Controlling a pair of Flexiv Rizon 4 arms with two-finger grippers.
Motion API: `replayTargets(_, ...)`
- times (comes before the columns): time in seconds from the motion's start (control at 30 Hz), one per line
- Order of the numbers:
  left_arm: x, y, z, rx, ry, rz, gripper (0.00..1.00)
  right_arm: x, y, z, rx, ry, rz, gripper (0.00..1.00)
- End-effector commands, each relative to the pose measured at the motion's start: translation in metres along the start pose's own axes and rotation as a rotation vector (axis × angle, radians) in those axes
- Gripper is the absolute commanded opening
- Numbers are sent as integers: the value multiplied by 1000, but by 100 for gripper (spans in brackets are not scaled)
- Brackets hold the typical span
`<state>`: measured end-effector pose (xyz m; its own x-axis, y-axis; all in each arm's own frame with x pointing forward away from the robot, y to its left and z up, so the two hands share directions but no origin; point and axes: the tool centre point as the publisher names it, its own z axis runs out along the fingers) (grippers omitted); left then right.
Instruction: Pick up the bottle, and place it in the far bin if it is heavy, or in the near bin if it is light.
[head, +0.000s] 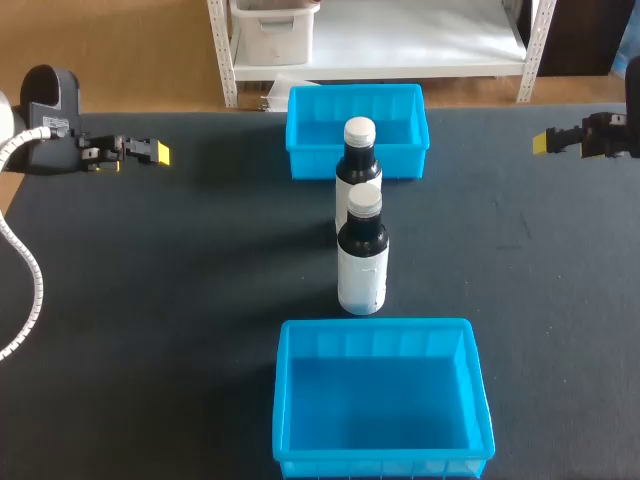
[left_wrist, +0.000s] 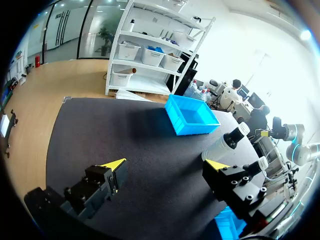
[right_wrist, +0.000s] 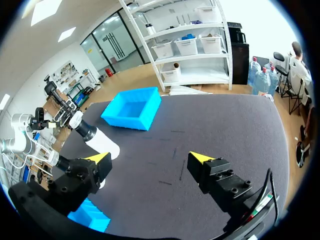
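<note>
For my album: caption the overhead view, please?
Between near bin and far bin stand the front bottle and back bottle, untouched.

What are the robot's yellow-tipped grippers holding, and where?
Nothing. The left gripper and right gripper are open and empty; the dark, white-capped near bottle and far bottle stand untouched.

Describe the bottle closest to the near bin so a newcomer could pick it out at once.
On the dark table, two blue bins sit in line, the far bin and the near bin, with two upright, white-capped dark bottles between them. The near bottle is the one by the near bin's far rim; its look-alike, the far bottle, stands behind it, toward the far bin.
</note>
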<state>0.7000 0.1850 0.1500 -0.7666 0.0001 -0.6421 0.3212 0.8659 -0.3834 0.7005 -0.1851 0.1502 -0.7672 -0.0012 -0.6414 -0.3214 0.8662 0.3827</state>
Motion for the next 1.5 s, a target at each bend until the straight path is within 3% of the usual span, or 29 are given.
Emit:
replayTargets(0.03,0,0,0,0,0,0,100,0,1,0,3,-1,0,100)
replayTargets(0.13,0,0,0,0,0,0,100,0,1,0,3,-1,0,100)
replayTargets(0.17,0,0,0,0,0,0,100,-3,0,-3,-78,-12,-48,100)
replayTargets(0.23,0,0,0,0,0,0,100,-10,0,-5,-155,51,-204,100)
replayTargets(0.4,0,0,0,0,0,0,100,-11,8,-16,-459,264,-573,100)
replayTargets(1.03,0,0,0,0,0,0,100,-11,8,-16,-459,264,-573,100)
replayTargets(1.17,0,0,0,0,0,0,100,0,28,-2,-490,184,-701,100)
replayTargets(1.33,0,0,0,0,0,0,100,17,63,2,-470,92,-823,100)
replayTargets(1.5,0,0,0,0,0,0,100,32,90,7,-444,41,-874,100)
